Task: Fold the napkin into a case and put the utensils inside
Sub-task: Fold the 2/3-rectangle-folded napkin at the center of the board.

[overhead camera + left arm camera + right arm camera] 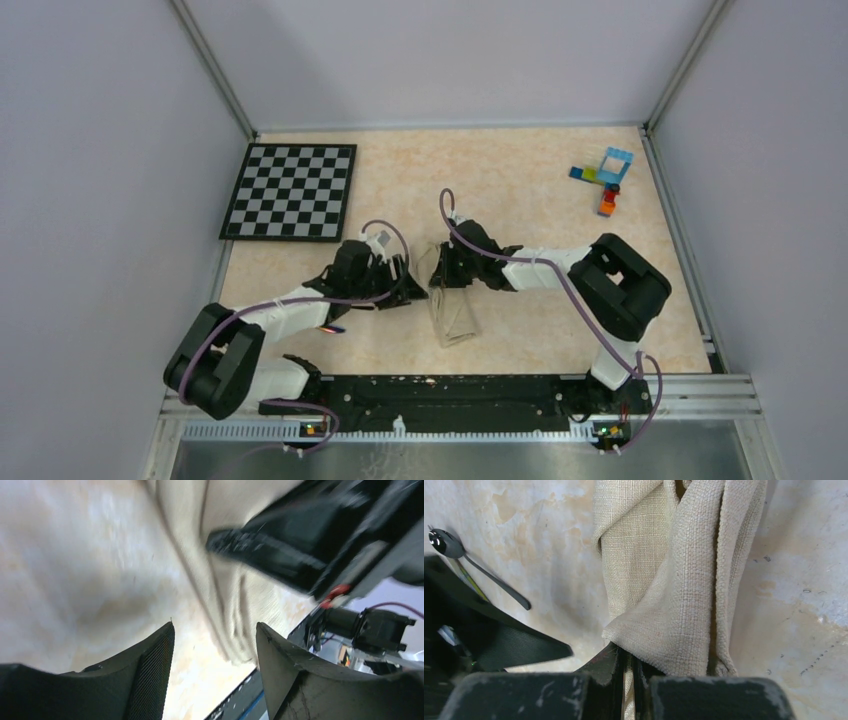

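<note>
The cream-beige napkin lies folded as a narrow tapered case (453,315) at the table's middle front. My right gripper (441,268) sits near its middle; in the right wrist view the jaws (629,656) are shut on an edge of the cloth (674,605). My left gripper (400,277) is just left of the case, open and empty; in the left wrist view (215,630) the folded cloth (235,595) lies beyond its fingers. A black spoon (444,544) and a rainbow-tinted utensil (468,579) lie left of the case, partly hidden by the left gripper's finger (499,642).
A black-and-white chequered board (290,190) lies at the far left. Small coloured toy bricks (608,175) sit at the far right. Grey walls enclose the table on three sides. A black rail (450,395) runs along the near edge.
</note>
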Controlling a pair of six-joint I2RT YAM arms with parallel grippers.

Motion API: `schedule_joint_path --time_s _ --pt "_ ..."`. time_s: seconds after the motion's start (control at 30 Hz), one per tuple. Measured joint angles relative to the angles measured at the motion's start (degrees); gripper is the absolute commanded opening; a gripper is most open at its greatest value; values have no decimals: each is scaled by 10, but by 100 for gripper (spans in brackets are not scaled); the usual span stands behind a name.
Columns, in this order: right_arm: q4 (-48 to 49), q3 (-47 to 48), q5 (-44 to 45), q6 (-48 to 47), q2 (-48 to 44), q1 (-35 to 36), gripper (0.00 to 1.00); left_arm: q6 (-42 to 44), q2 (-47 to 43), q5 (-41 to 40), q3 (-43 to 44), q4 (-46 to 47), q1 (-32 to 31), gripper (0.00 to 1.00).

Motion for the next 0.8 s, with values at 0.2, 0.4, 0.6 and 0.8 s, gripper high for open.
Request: schedule_joint_path --time_s 0.2,0.4,0.6,0.8 --pt "7 0 -9 7 2 0 0 -42 17 1 -40 15 -48 64" --pt "12 0 -13 12 5 0 0 -63 67 -11 -19 51 -84 63" --pt "15 0 -17 15 6 0 0 -72 116 -46 18 50 -104 34" --pt "19 0 -28 20 6 0 17 -78 120 -81 24 26 -108 16"
